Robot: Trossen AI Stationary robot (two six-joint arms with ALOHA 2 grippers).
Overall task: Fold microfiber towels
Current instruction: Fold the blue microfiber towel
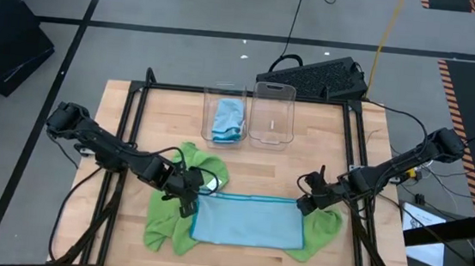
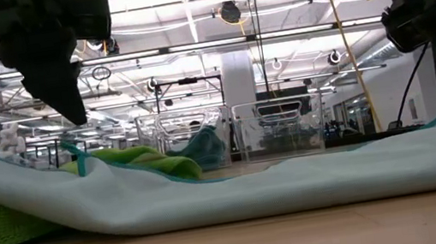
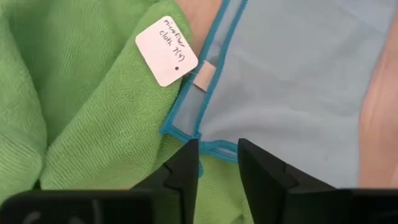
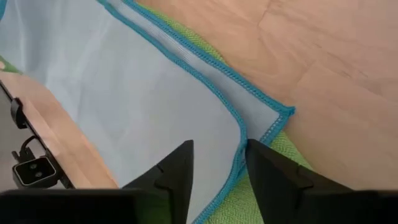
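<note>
— Nearest, what is lying there?
— Light blue towel (image 1: pixel 248 220) is lying folded over lime green towels (image 1: pixel 169 222), tag (image 3: pixel 166 50) reading "microfiber cloth 7(4)"
— Grippers?
— Left gripper (image 1: pixel 187 199) is hovering, fingers spread, at its left corner; right gripper (image 1: pixel 310 197), also parted, at its right corner

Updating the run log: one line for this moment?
stage: blue towel folded on green towels | left gripper: open, at its corner | right gripper: open, at its corner
</note>
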